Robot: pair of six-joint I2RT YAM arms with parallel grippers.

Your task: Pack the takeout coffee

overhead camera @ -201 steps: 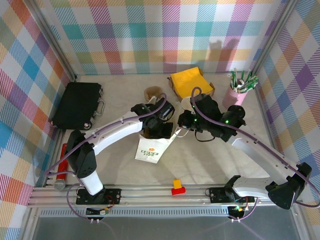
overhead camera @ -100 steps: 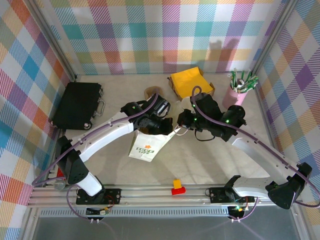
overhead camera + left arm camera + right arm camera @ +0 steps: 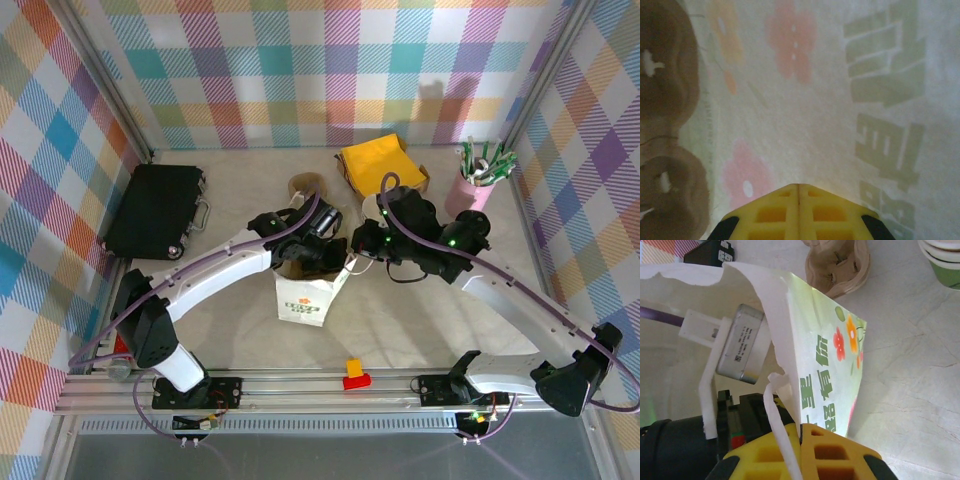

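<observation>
The white paper bag [image 3: 304, 297] with green print stands open mid-table. My left gripper [image 3: 798, 187] is inside it, its yellow fingertips shut against each other with nothing between them, facing the bag's printed wall [image 3: 805, 100]. My right gripper [image 3: 802, 432] is shut on the bag's upper rim [image 3: 785, 340], beside its paper handle, and holds the mouth open. The takeout coffee [image 3: 944, 262], a cream cup with a green lower band, stands on the table beyond the bag at the top right of the right wrist view.
A brown cardboard cup carrier [image 3: 305, 187] lies behind the bag. A yellow napkin stack [image 3: 378, 162] and a pink tumbler of sticks [image 3: 475, 185] stand at the back right, a black case [image 3: 155, 210] at the left. A red-and-yellow block [image 3: 356, 375] sits by the front rail.
My left arm has shifted a little and its gripper stayed in the bag. The bag swung slightly left, then back. My right gripper kept its hold on the rim.
</observation>
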